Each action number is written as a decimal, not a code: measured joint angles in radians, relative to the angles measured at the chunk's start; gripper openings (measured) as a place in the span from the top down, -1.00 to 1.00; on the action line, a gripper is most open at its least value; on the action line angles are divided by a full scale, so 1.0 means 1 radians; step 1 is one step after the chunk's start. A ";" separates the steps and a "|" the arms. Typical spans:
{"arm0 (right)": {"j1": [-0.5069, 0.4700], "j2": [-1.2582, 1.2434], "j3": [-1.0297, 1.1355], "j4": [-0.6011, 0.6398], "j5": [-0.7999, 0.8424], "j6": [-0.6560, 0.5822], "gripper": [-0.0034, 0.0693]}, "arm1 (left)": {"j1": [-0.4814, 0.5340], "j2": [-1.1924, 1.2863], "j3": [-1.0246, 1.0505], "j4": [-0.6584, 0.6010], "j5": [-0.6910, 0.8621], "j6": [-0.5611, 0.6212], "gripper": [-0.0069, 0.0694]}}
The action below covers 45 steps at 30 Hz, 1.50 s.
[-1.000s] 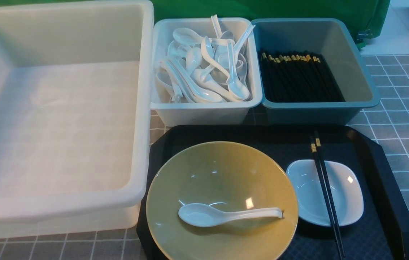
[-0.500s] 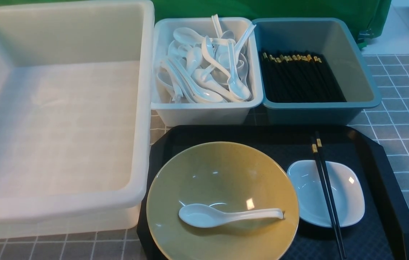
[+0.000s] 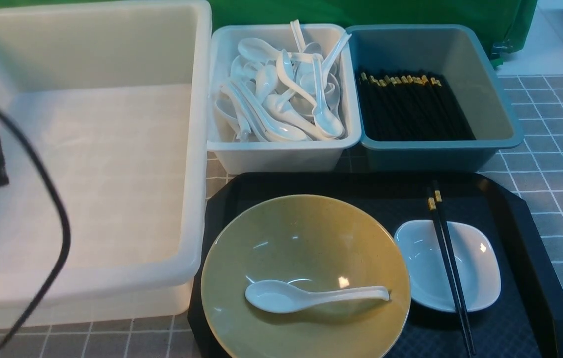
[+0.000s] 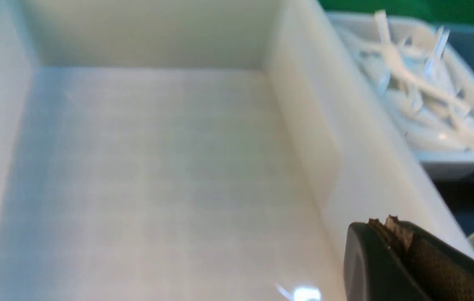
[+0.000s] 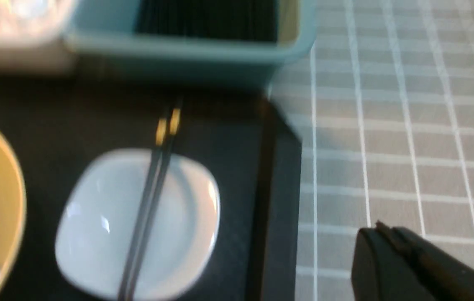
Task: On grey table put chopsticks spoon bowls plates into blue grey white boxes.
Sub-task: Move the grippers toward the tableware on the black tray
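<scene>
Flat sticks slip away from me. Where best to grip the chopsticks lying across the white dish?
Probably from above, mid-length, jaws across both chopsticks: there they bridge the hollow of the white dish, so there is room under them.

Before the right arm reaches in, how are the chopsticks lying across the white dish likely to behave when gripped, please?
The chopsticks look thin, rigid and glossy, so probably light and slippery. Resting across the white dish, the pair may roll or separate. Pressing down could tip the shallow dish.
</scene>
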 joint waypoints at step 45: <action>0.408 0.891 -0.253 -0.109 -0.025 0.275 -0.39 | -0.745 0.631 -0.477 0.146 0.286 0.089 0.84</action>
